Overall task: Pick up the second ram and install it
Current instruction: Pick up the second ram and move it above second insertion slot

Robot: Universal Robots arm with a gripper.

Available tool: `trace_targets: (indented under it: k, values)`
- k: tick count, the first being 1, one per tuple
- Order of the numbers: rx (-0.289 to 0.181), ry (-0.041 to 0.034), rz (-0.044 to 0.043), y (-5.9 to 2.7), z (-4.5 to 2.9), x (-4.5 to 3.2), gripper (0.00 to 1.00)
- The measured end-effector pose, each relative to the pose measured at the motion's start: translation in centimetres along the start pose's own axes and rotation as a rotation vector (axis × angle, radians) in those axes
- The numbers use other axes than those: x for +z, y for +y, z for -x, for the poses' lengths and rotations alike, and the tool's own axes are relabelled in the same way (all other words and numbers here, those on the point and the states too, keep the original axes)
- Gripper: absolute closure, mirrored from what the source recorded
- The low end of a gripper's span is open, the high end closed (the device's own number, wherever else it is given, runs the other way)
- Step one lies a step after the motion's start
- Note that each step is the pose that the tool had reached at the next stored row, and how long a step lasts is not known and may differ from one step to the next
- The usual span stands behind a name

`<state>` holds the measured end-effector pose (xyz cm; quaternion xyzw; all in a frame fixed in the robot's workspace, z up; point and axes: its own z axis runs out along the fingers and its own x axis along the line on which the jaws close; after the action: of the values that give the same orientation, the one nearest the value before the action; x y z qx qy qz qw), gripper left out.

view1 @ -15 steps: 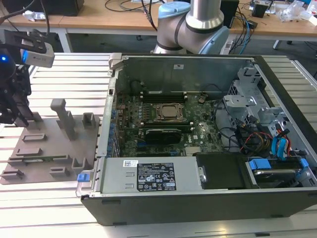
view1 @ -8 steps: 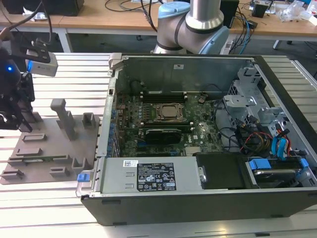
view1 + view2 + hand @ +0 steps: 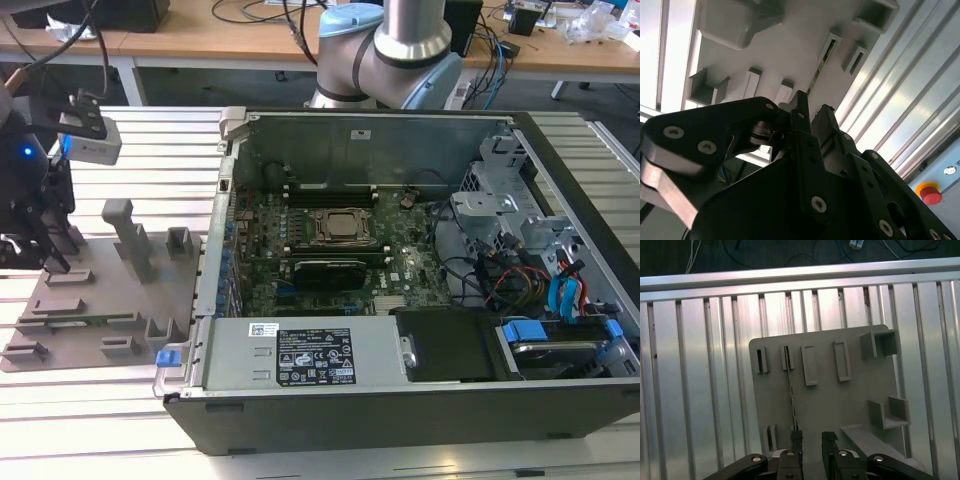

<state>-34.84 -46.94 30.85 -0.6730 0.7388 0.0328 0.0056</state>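
The second ram point(image 3: 791, 390) is a thin stick standing on edge in slotted holders of a grey fixture tray point(image 3: 840, 405). It also shows as a dark thin line point(image 3: 819, 67) in the second wrist view. My gripper point(image 3: 812, 437) hangs over the tray's near end with its fingers point(image 3: 797, 440) a small gap apart and nothing between them. The ram's near end runs up to one finger, not into the gap. In the exterior view my gripper point(image 3: 45, 260) is at the far left over the tray point(image 3: 110, 290), well away from the open computer case point(image 3: 400, 260).
The case lies open with the green motherboard point(image 3: 400, 255), CPU socket point(image 3: 345, 228) and long black memory slots point(image 3: 330, 188) showing. Cables and drive bays point(image 3: 540, 270) fill its right side. Raised grey blocks point(image 3: 130, 235) stand on the tray. The table is ribbed aluminium point(image 3: 700, 390).
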Motion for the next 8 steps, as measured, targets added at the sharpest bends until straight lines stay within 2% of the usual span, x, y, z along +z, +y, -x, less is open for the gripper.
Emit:
trace_targets:
  k: [8]
  values:
    - [0.0, 0.0, 0.0, -0.07, -0.15, 1.5, 0.7]
